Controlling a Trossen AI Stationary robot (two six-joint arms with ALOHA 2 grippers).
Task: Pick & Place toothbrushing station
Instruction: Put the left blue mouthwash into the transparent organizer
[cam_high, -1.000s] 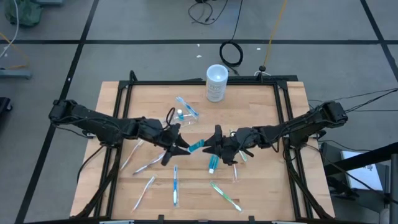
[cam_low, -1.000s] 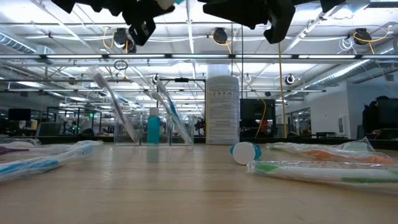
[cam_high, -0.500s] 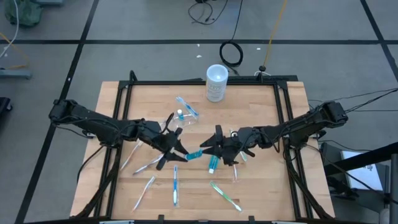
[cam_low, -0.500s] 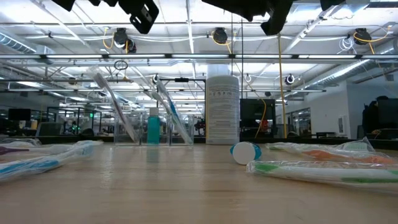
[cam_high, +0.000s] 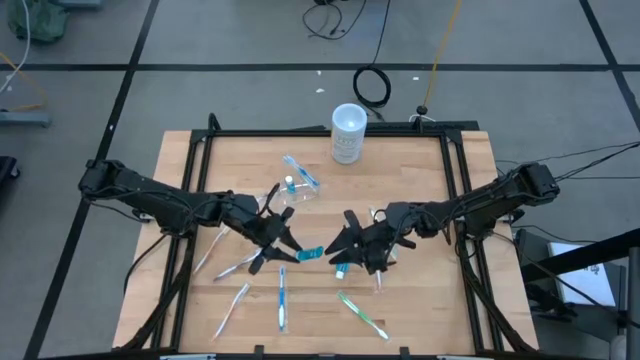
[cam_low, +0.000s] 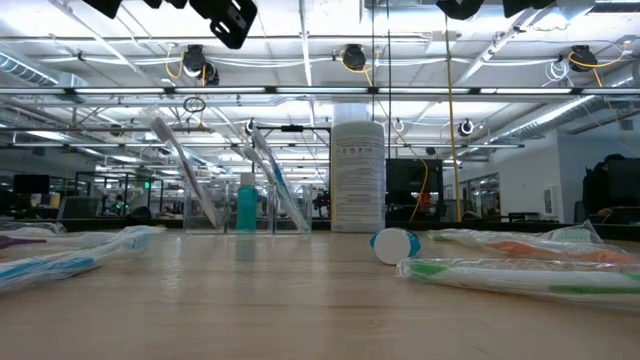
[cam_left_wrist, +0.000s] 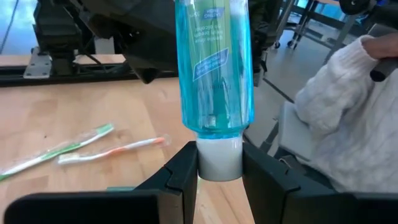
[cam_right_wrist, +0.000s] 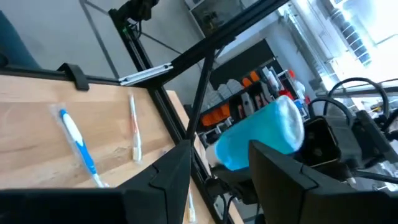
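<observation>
Toward the table's far side, left of centre, the clear plastic tray (cam_high: 299, 182) lies on the pale wood grain, glinting, with a small blue tube and a brush inside; at table height (cam_low: 235, 190) its walls stand see-through. Behind it stands a white cylindrical cup (cam_high: 348, 133). Mid-table, the left gripper (cam_high: 287, 247) clamps the white cap of a translucent blue bottle (cam_left_wrist: 213, 68), its rounded end just clear of the spread, unclenched fingertips of the right gripper (cam_high: 345, 252). Wrapped toothbrushes (cam_high: 363, 316) lie scattered on the table (cam_high: 430, 310).
</observation>
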